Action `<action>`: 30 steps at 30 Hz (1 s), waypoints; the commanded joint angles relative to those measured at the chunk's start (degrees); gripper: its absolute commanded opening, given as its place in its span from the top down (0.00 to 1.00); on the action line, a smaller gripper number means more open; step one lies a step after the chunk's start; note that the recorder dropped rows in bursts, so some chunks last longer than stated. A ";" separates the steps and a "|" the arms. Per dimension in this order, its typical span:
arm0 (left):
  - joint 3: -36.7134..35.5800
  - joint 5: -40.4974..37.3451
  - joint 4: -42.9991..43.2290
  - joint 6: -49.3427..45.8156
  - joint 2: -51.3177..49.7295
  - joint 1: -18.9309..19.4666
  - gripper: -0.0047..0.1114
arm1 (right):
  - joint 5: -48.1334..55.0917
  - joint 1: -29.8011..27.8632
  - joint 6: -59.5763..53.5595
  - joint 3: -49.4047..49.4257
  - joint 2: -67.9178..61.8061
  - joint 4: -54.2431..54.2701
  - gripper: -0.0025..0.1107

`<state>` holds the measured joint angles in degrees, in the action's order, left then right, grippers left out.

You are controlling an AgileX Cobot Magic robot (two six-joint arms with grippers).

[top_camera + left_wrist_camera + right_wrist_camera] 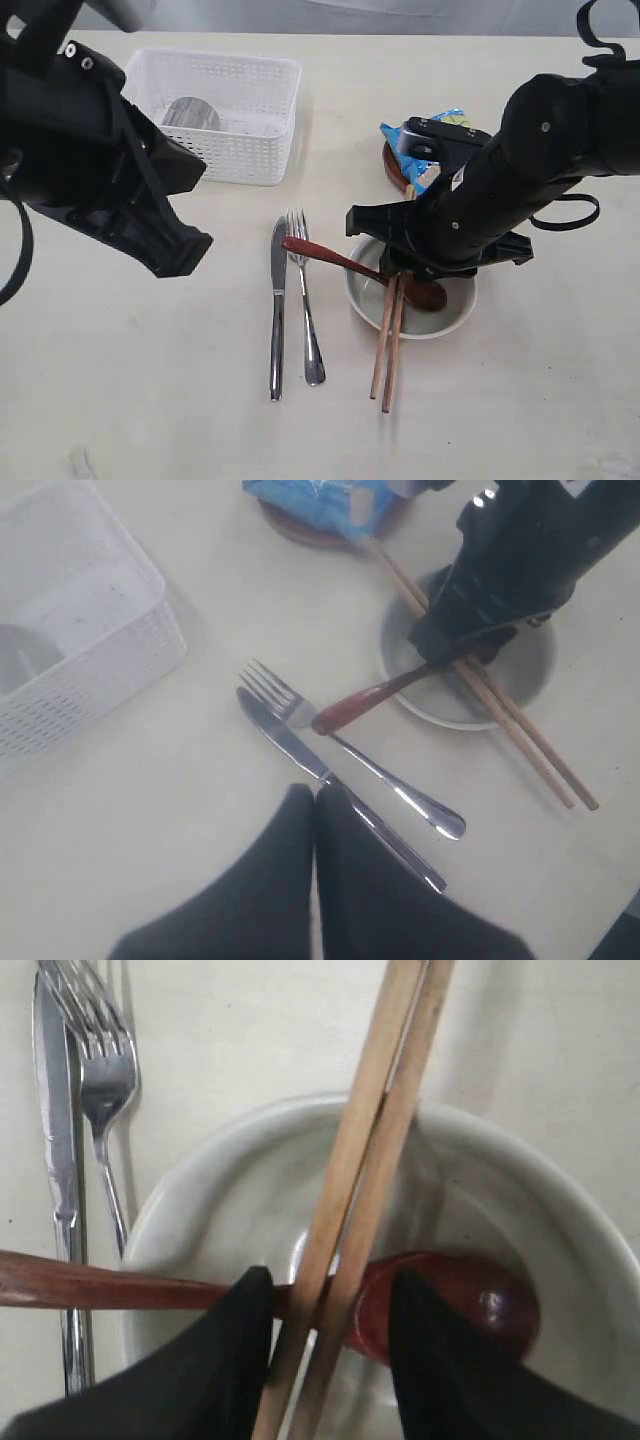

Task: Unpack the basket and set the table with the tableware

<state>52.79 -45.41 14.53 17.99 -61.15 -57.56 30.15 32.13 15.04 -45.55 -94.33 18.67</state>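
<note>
The pale bowl point(455, 318) sits on the table point(150, 400) right of centre. A red-brown spoon point(470, 1300) lies in it, its handle reaching out over the rim toward the fork point(305, 310). Two wooden chopsticks point(385, 1130) lie across the bowl and the spoon. My right gripper point(330, 1285) straddles the chopsticks above the bowl; one finger touches them, the other stands a little apart. The steel knife point(277, 310) lies beside the fork. My left gripper point(315, 792) hovers shut and empty high over the bare table left of the knife. The white basket point(250, 150) holds a steel cup point(190, 113).
A blue crisp bag point(430, 140) lies on the round brown plate point(392, 165) behind the bowl, partly hidden by my right arm. The left arm's bulk hangs over the table's left side, next to the basket.
</note>
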 commanded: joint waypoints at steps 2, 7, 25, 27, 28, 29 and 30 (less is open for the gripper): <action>-0.35 0.31 0.65 0.50 0.48 -0.33 0.96 | 0.25 0.13 -1.12 -0.34 -0.01 0.08 0.65; -0.35 0.21 0.65 0.39 0.48 -0.33 0.96 | 0.25 0.13 -3.14 -0.34 -0.01 0.08 0.65; -0.35 -0.80 1.71 0.05 0.48 -0.33 0.96 | 10.81 0.13 -7.34 -7.78 0.29 -0.65 0.53; -0.35 -2.16 1.94 0.05 0.48 -0.33 0.96 | 12.57 0.13 -6.86 -8.81 0.74 -2.07 0.53; -0.35 -2.87 2.24 0.05 0.48 -0.33 0.96 | 13.29 0.13 -6.57 -9.04 1.20 -3.10 0.53; -0.35 -3.29 2.98 0.05 0.48 -0.33 0.96 | 13.64 -0.02 -6.00 -8.97 1.91 -4.00 0.53; -0.35 -3.55 3.55 0.05 0.48 -0.33 0.96 | 14.47 -0.02 -5.25 -8.97 3.15 -4.90 0.53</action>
<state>52.79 -47.89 16.90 17.98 -61.15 -57.56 42.69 32.24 8.78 -54.15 -93.21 16.13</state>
